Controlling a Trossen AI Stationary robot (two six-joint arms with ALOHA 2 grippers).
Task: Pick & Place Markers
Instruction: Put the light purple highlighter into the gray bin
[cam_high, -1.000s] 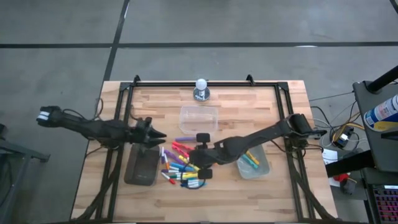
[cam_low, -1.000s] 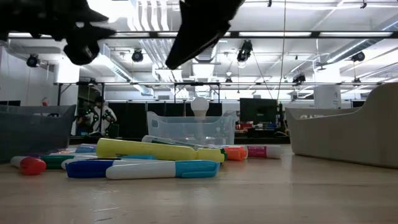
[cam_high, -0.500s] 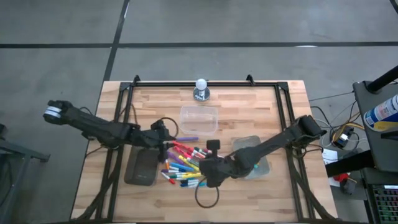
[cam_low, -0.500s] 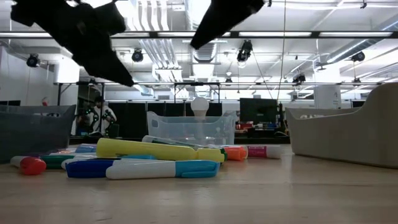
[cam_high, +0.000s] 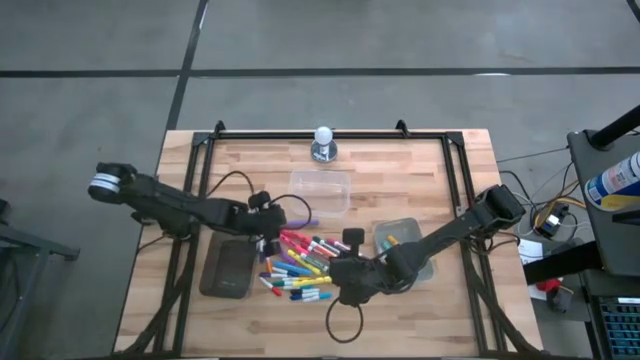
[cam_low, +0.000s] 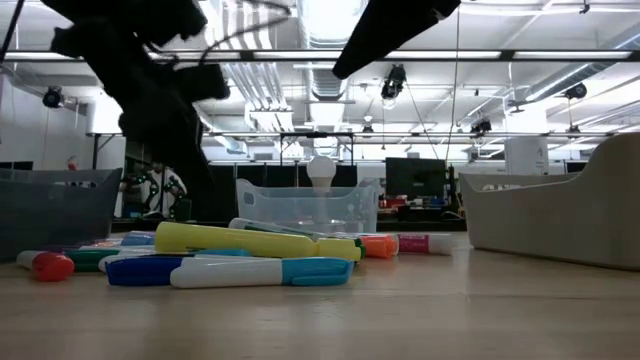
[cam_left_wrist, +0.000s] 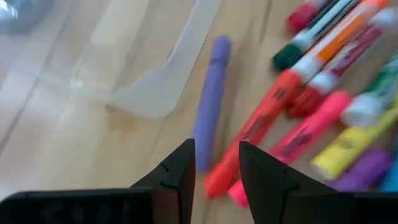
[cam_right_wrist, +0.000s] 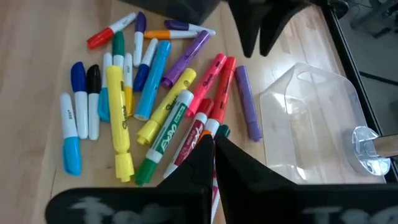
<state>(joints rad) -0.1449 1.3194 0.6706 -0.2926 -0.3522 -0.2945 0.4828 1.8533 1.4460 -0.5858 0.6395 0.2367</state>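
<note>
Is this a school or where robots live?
Probably a robot lab or workshop, not a school. A wooden table holds two robot arms, a pile of markers, and the big hall behind has ceiling strip lights.

— What's lying closest to us on the desk (cam_low: 420, 320)?

— A row of markers (cam_low: 200, 255). A fat yellow one (cam_low: 235, 240) rests on top of the others, with a white and light-blue one (cam_low: 262, 272) in front of it and a dark blue one (cam_low: 140, 271) to its left. A red cap (cam_low: 50, 266) sticks out at the far left.

— And behind them?

— A clear tub (cam_low: 308, 206), with a white bulb-shaped thing (cam_low: 320, 171) showing just above its rim. A grey bin (cam_low: 55, 212) sits at the left, and a pale container (cam_low: 560, 215) fills the right side.

— The arms?

— One dark arm (cam_low: 150, 90) hangs down at the left, close above the markers. The other (cam_low: 395, 35) slants across the top.
</note>
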